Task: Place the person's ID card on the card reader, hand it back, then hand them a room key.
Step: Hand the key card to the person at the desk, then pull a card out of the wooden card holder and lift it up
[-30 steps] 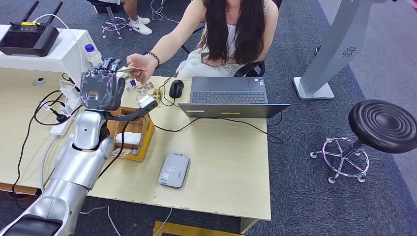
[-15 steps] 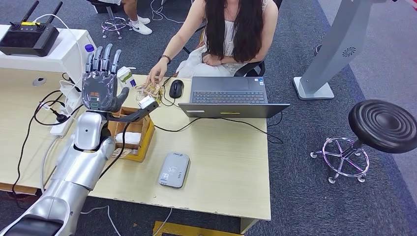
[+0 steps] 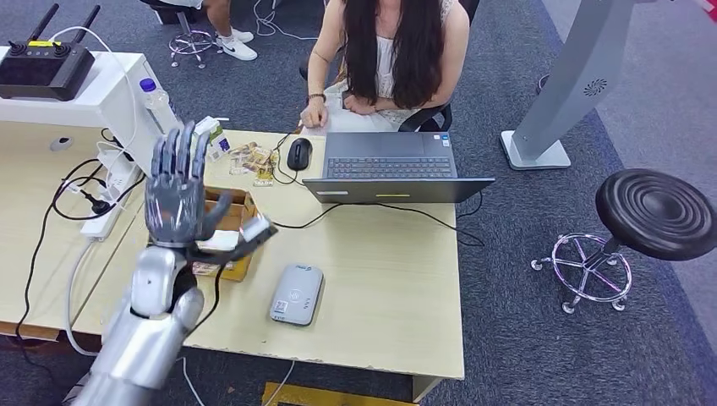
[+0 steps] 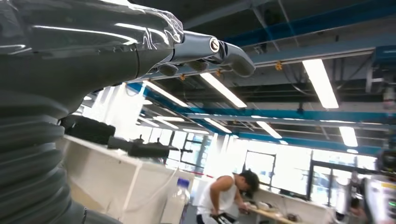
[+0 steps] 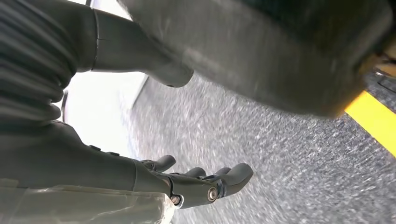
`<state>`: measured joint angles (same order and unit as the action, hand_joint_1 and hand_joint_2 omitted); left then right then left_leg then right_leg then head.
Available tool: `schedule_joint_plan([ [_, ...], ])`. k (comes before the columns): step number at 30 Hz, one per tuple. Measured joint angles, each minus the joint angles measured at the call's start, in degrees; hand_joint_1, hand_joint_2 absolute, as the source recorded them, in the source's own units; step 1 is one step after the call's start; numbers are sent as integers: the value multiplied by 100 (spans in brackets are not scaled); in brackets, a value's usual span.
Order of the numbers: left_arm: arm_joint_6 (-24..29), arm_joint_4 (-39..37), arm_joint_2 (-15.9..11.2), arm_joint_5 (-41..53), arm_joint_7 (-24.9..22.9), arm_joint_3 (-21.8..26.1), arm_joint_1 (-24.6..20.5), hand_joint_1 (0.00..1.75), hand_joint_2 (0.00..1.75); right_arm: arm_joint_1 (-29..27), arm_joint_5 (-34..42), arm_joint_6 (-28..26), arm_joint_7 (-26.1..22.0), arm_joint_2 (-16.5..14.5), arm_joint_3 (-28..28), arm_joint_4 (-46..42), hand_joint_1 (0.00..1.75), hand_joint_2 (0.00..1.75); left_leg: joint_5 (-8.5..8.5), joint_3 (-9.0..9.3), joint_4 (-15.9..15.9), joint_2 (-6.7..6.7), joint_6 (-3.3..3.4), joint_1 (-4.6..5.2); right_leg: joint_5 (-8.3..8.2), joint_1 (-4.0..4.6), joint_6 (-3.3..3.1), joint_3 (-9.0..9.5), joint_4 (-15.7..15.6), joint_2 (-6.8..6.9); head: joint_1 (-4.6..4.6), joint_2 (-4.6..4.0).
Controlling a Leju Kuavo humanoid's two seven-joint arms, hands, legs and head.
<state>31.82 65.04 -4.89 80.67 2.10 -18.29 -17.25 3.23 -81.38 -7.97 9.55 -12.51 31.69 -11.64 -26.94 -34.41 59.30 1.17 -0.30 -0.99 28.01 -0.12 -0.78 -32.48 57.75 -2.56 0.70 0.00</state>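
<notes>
Card reader (image 3: pixel 298 293) is what you see lying flat on the wooden table (image 3: pixel 380 279), near the front edge and well apart from the laptop (image 3: pixel 396 167). You see the left hand (image 3: pixel 177 193) raised above the table, upright, with the back of it toward the head camera; its fingers (image 3: pixel 176 152) are spread and straight, and it holds nothing. Just beside and behind this hand stands the small cardboard box (image 3: pixel 227 227). You cannot find the ID card or a room key with certainty. The person (image 3: pixel 385 55) sits behind the laptop with one hand (image 3: pixel 314 114) at the far table edge near the mouse (image 3: pixel 296 154). The right hand (image 5: pixel 196 182) hangs over grey carpet, fingers loosely curled, holding nothing.
</notes>
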Motion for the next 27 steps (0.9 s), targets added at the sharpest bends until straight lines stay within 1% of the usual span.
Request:
schedule_joint_plan([
  [2,91,808,-89,113,-79,-86,975,0,175,-29,100,-58,-5,-1,76,1,0,175,-16,6,1,-17,4,2,16,-3,2,-2,-2,-14,2,0],
  [4,159,1334,-191,127,-145,-164,1658,0,175,-39,154,-70,-15,0,139,1,0,175,-23,2,2,-12,11,1,25,-3,6,-4,-4,-7,-2,0],
  [6,210,1683,-287,62,-205,-218,2116,0,175,-39,190,-70,-21,2,195,0,0,175,-28,0,2,-6,15,1,32,-3,3,-3,-4,2,-1,0],
  [9,231,1971,-395,-78,-284,-308,2571,0,175,-39,205,-70,-22,5,244,-1,0,175,-28,-1,0,2,15,0,36,-2,0,-1,-4,10,-2,0],
  [11,232,2085,-450,-130,-312,-362,2754,0,175,-38,206,-73,-22,5,265,-1,0,175,-27,0,0,5,15,0,36,-2,0,1,-4,12,-2,0],
  [14,232,2203,-512,-165,-323,-419,2906,0,175,-38,206,-78,-22,5,290,-1,0,175,-26,2,0,9,14,0,36,-2,0,5,-4,17,-2,0],
  [23,210,2334,-595,-210,-346,-492,3011,0,175,-37,207,-80,-22,5,338,-1,0,175,-25,5,1,17,14,0,35,-2,-1,12,-4,21,-3,0],
  [27,-12,2339,-624,-447,-480,-500,3055,0,175,-37,207,-108,-17,5,356,-1,0,175,-26,6,1,18,14,0,35,-2,-1,11,-4,21,-3,0],
])
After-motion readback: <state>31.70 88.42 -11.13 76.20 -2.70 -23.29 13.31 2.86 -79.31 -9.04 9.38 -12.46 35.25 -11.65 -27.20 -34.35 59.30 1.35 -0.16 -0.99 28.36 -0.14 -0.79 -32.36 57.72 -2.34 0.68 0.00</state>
